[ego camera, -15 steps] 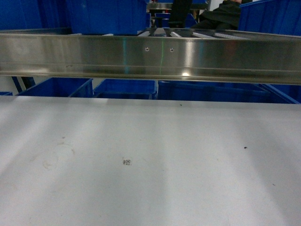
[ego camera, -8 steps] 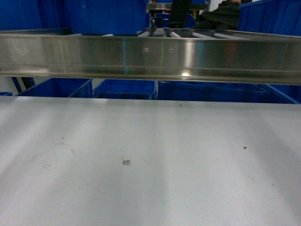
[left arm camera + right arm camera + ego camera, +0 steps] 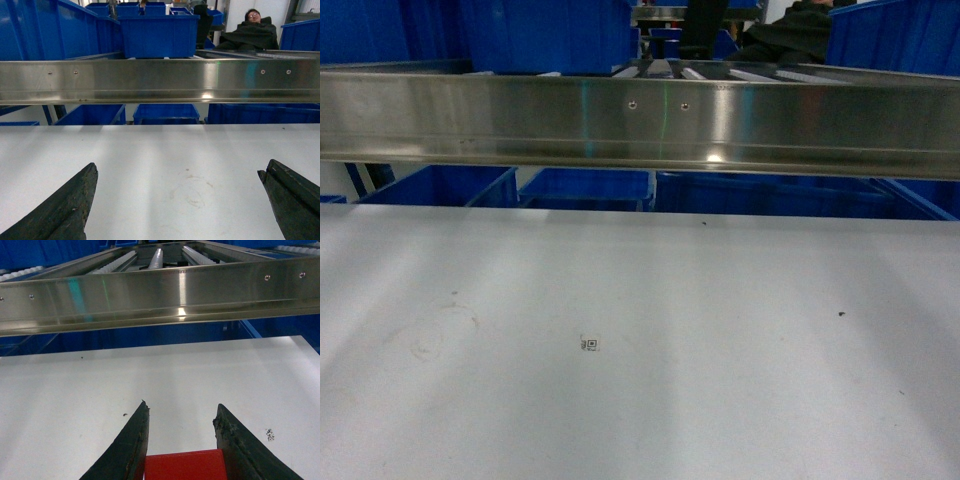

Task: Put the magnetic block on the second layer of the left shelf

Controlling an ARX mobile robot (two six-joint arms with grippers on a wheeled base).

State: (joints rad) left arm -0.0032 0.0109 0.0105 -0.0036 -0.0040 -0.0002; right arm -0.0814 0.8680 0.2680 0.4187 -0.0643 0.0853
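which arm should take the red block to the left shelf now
The right. The right hand already has the magnetic block between its fingers, facing the steel beam and roller rails. The left hand is wide open and empty over the white tabletop, with no block in its view.

We see a flat white tabletop (image 3: 720, 330) filling the lower part of the head view, w/ a shiny steel beam (image 3: 640, 120) running across above its far edge. On the surface, approx. mid-width toward the near edge, sits a tiny square printed marker (image 3: 590, 344). A faint ring-shaped smudge (image 3: 430, 335) lies toward the left edge, and a small dark speck (image 3: 841, 314) toward the right edge. Behind the beam, roller rails (image 3: 157, 257) run away from us. Blue crates (image 3: 585, 187) show beyond the far edge, below the beam; what they rest on we can't tell.
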